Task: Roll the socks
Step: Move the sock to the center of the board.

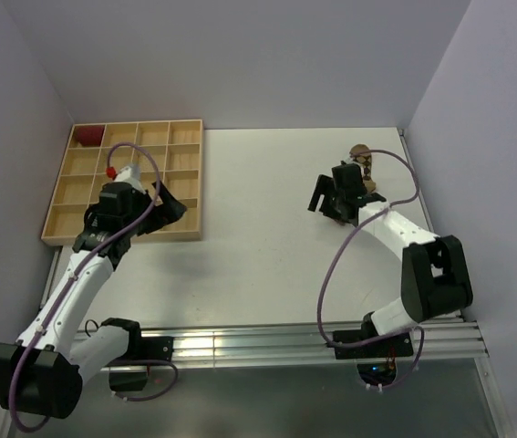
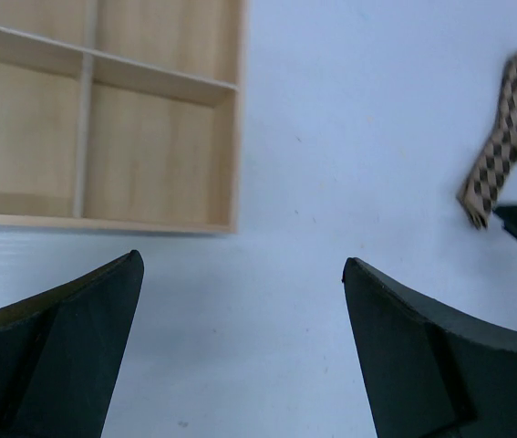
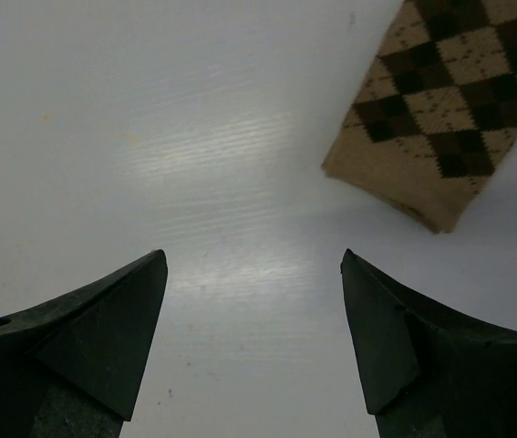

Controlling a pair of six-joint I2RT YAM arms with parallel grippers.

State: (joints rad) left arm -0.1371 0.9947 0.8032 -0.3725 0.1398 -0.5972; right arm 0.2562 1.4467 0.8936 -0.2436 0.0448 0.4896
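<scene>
You have one sock [image 1: 362, 160] to work with, tan with a dark brown diamond pattern. It may be a pair laid one on the other, but the views are too coarse to tell. It lies flat on the bench [image 1: 267, 237] at the far right, close to the right wall. Its long axis runs from far to near and drifts a little away from the right wall as it comes near. Your right arm's wrist covers part of it from above.

Your right fingers [image 3: 440, 347] are spread wide with only bare bench between them. One end of the sock sits just beyond the tip of the finger on the right of that wrist view, off to its outer side and apart from it. That end is finished with a plain tan band.

Your left fingers [image 2: 67, 356] are spread wide too and hold nothing. They hang over the near right corner of the one wooden tray [image 1: 162, 236], which sits at the far left of the bench. From that wrist camera the sock shows far across the bench, well apart from the fingers. It appears as a long narrow strip with a small bump on one side partway along.

The tray is divided four by four, sixteen compartments in all. One red item [image 1: 87, 136] lies in its far left corner compartment.
</scene>
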